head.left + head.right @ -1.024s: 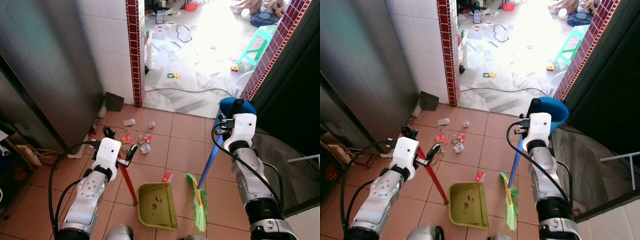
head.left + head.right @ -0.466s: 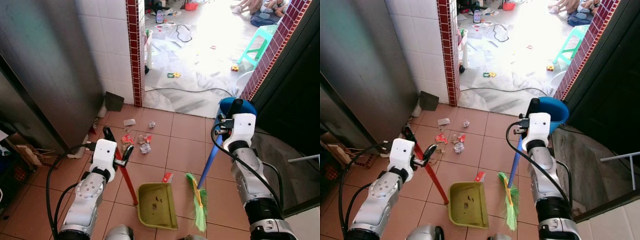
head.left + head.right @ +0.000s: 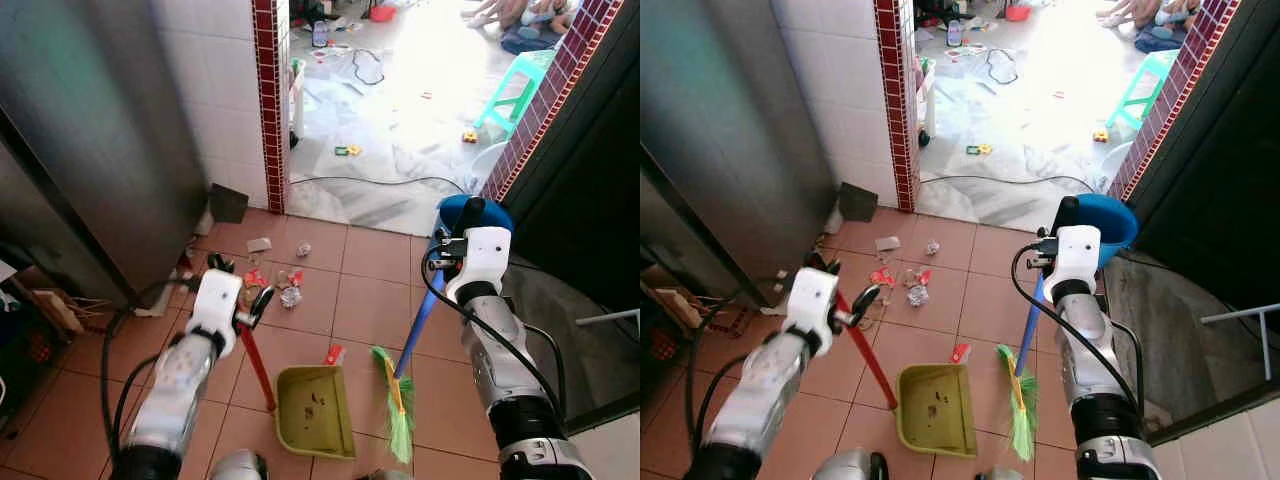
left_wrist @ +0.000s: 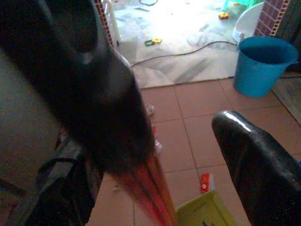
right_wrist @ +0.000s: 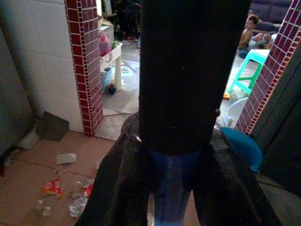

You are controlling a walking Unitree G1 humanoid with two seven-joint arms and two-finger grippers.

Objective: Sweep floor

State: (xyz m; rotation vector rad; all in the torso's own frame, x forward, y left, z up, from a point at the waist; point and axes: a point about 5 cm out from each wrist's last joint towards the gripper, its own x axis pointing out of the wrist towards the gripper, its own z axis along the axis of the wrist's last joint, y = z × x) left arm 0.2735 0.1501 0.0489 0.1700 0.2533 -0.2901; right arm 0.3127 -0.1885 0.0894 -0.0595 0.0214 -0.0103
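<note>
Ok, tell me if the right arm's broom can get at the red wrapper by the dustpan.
Probably yes. The broom in the right pincer has its bristles on bare tiles just beside the red wrapper, with nothing between them; the dustpan sits right behind.

left tool (image 3: 238,293) perhaps slightly rightward

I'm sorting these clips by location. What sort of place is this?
Probably a tiled back entry of a lived-in home: terracotta floor tiles strewn with wrappers, a white-tiled wall with red brick trim, and a bright room beyond holding a green plastic stool.
</note>
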